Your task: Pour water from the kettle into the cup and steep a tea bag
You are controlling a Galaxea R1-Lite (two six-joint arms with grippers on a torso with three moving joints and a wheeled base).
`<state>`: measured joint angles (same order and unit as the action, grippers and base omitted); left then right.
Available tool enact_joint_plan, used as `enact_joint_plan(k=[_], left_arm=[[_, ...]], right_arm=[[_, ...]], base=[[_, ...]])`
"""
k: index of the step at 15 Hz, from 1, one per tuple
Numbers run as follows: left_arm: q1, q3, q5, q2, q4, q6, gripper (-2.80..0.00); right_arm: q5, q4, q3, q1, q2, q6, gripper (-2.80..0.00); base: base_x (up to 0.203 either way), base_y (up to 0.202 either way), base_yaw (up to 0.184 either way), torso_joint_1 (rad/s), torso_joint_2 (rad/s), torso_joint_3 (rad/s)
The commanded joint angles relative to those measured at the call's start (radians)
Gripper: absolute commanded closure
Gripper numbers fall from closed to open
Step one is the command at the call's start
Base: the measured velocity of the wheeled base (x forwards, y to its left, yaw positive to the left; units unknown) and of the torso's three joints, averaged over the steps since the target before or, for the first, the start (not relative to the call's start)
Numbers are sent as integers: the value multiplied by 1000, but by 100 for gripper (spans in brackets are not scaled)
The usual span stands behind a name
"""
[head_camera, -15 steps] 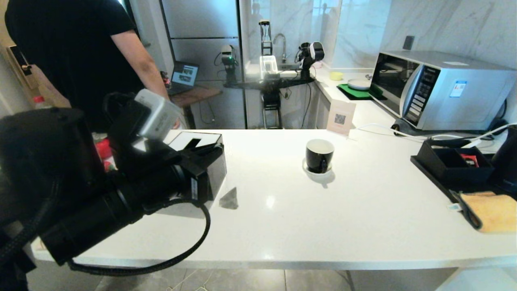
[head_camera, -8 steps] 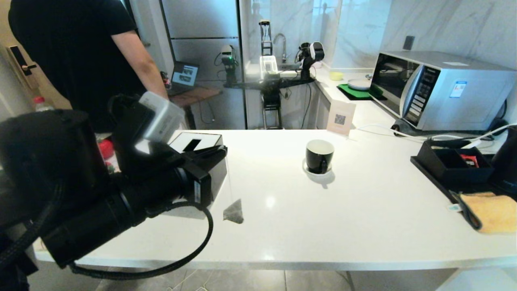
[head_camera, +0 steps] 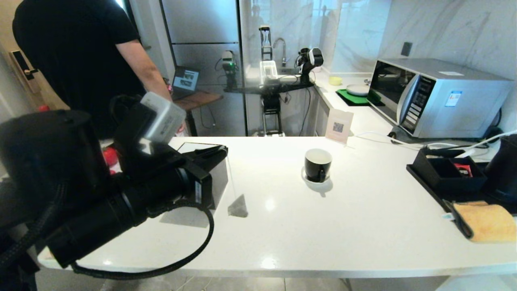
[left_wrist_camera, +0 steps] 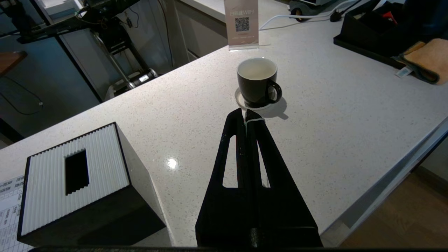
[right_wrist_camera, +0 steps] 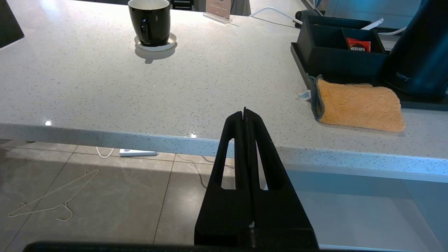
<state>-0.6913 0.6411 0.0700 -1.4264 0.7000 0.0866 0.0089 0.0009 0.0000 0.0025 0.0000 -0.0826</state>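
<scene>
Your left hand (head_camera: 220, 152) sits left of centre in the head view, its fingers pressed together on the thin white string of the tea bag (head_camera: 238, 207). The bag hangs straight below the fingertips with its tip low over the counter (head_camera: 282, 226); whether it touches the surface you cannot tell. In the left wrist view the string shows as a white loop across the closed fingertips (left_wrist_camera: 254, 120).

The cup (head_camera: 318, 165) stands on its saucer at centre frame, to the right of the hand and a little higher in the picture, well apart from the bag. In the left wrist view it lies directly ahead of the fingertips, handle turned to the right. So the carry runs rightward and away, and the bag must rise above the rim first, since the string's long axis is vertical.

The kettle (head_camera: 503, 171) is at the far right edge. Your right hand (right_wrist_camera: 245, 112), closed and empty, waits above the level of the counter, nearer the kettle.
</scene>
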Motion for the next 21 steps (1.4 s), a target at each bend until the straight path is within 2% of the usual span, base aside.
enact_joint_plan(k=[1, 21], left_arm=[[-1, 0, 1, -5, 4, 1, 0], [-8, 2, 0, -9, 3, 2, 0]], right_arm=[[0, 1, 0, 1, 0, 1, 0], [0, 1, 0, 1, 0, 1, 0]], base=[[0, 0, 0, 0, 0, 0], [0, 0, 0, 0, 0, 0]])
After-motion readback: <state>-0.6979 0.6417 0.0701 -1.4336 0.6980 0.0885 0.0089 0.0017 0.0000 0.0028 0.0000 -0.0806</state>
